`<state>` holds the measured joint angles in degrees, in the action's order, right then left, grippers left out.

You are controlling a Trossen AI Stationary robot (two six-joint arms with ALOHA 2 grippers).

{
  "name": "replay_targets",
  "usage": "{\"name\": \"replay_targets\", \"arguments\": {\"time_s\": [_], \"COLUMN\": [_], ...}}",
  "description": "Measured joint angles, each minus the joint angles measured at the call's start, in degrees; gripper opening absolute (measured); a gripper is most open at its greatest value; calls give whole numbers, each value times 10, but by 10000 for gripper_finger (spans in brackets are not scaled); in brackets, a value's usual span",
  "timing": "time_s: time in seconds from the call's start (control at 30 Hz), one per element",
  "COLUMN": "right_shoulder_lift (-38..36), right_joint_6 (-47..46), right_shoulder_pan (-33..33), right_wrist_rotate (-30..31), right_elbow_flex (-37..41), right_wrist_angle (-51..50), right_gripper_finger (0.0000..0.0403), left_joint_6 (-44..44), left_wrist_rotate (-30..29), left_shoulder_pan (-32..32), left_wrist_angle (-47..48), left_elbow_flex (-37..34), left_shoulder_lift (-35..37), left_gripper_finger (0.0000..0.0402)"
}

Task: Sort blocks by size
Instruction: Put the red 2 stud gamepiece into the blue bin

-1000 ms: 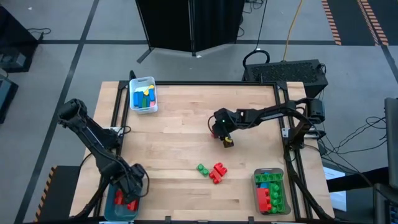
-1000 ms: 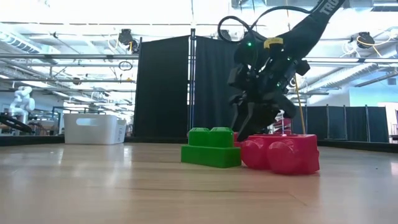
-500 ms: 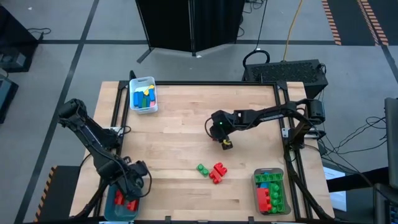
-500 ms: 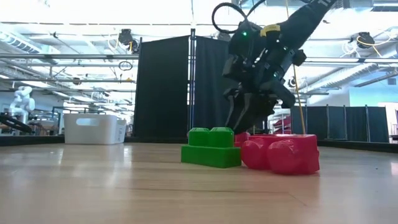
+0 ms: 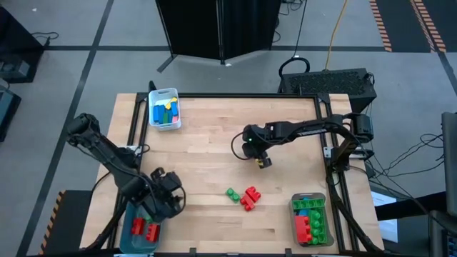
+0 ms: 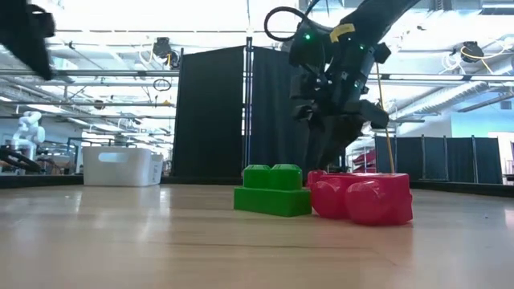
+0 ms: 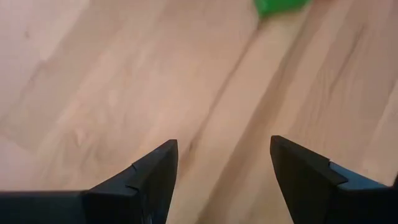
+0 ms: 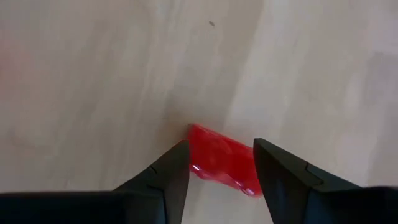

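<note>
My right gripper stands over the middle of the table, pointing steeply down, shut on a small red block. A green block and a red block lie flat on the wood nearer the front edge. My left gripper is open over bare wood, just right of the teal bin. One corner of the green block shows ahead of the left gripper. My right gripper pinches the small red block between its two fingers, one on each opposite side. The fingers come from above, slanting down. The block lies level across the fingertips, low over the wood; I cannot tell whether it is clear of the table.
A white bin at the far left holds blue, green and yellow blocks. The teal bin at the near left holds red ones. A clear bin at the near right holds green and red ones. Open wood lies between them.
My left gripper has gone from over the teal bin toward the table's right and turned about, open throughout. My right gripper has risen a little and tipped, still shut on the small red block. The loose green and red blocks have kept still.
</note>
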<state>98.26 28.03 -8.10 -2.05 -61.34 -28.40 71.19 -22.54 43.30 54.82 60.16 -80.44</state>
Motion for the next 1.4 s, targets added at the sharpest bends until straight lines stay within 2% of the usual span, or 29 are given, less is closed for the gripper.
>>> {"name": "replay_targets", "arguments": {"time_s": [0.1,0.3,0.53,1.07,1.27,1.4], "right_shoulder_lift": [0,0,7,32,32,32], "right_joint_6": [-1,-19,-46,18,104,286], "right_shoulder_pan": [0,8,31,37,39,38], "right_wrist_rotate": [22,18,17,61,78,132], "right_elbow_flex": [-8,-8,-8,-13,-57,-64], "right_wrist_angle": [-28,-44,-25,15,-8,-64], "right_gripper_finger": [165,164,164,164,164,164], "left_joint_6": [-2,-31,-32,-46,-71,-71], "left_wrist_rotate": [-33,-75,-176,-182,-182,-182], "left_shoulder_pan": [-12,-28,-29,-34,-55,-65], "left_wrist_angle": [-17,-50,-65,-63,-65,-65], "left_elbow_flex": [0,0,0,0,0,0], "left_shoulder_lift": [0,0,-12,-57,-57,-57], "left_gripper_finger": [240,240,240,240,240,240]}}
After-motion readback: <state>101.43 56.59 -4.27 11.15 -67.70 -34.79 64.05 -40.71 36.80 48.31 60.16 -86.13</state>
